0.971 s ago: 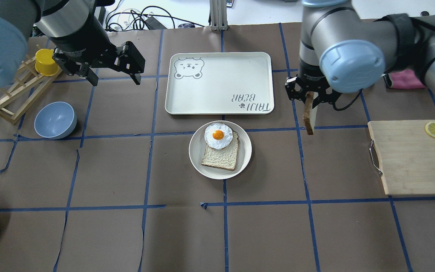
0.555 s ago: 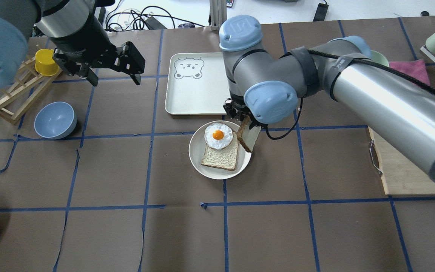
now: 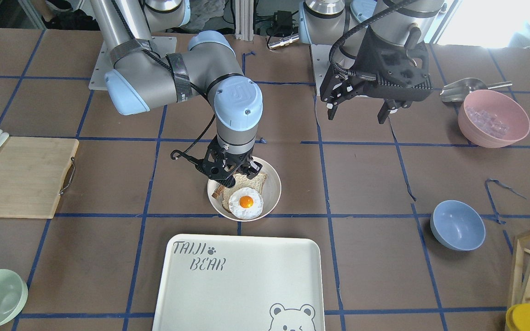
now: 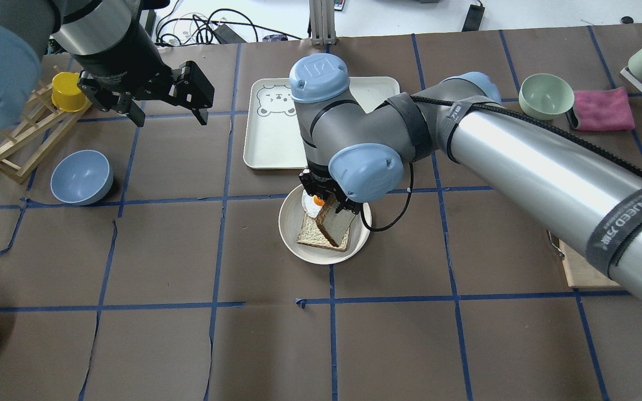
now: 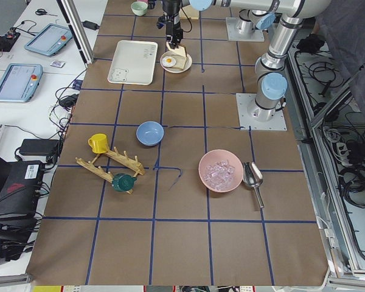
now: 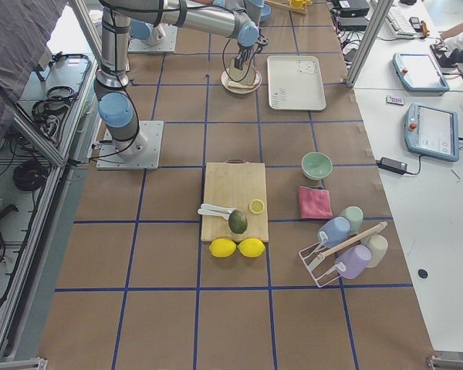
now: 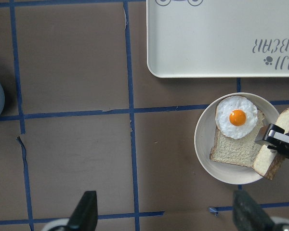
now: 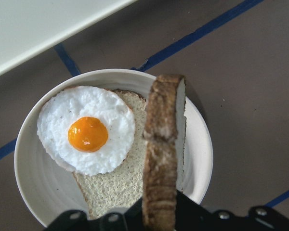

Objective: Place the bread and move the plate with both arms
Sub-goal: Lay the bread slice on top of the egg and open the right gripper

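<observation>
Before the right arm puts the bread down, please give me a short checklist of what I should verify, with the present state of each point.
1. Right tool shut on the bread: ok.
2. Bread above the plate: ok, it hangs over the lower slice.
3. Bread lying flat: not ok, it is tilted on edge.
4. Fried egg in place on the lower slice: ok.
5. Bread touching the lower slice: cannot tell.
6. Left tool open and away from the plate: ok.
</observation>
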Robot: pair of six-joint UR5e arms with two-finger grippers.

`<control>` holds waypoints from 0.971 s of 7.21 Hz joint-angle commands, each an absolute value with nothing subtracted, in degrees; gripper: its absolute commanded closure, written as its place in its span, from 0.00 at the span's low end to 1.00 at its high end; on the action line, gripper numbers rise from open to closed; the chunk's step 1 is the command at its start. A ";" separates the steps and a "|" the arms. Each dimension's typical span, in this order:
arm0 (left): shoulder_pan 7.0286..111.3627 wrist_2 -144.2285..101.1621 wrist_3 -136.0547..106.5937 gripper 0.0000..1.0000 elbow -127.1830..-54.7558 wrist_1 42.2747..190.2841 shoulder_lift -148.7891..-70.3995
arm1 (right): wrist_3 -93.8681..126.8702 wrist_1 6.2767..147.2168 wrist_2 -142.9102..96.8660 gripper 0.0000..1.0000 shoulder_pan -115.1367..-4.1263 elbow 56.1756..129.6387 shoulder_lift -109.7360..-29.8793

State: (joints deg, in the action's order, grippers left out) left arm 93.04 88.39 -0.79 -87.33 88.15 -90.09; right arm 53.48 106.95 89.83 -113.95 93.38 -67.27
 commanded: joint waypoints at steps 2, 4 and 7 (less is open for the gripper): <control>92.99 88.51 -0.79 0.00 -87.36 88.15 -90.09 | 51.61 105.46 93.16 1.00 -114.08 93.51 -66.98; 92.99 88.51 -0.79 0.00 -87.36 88.15 -90.09 | 48.96 107.21 92.73 1.00 -114.08 93.51 -66.89; 92.99 88.51 -0.79 0.00 -87.36 88.15 -90.09 | 48.87 107.32 92.64 1.00 -114.08 93.95 -66.09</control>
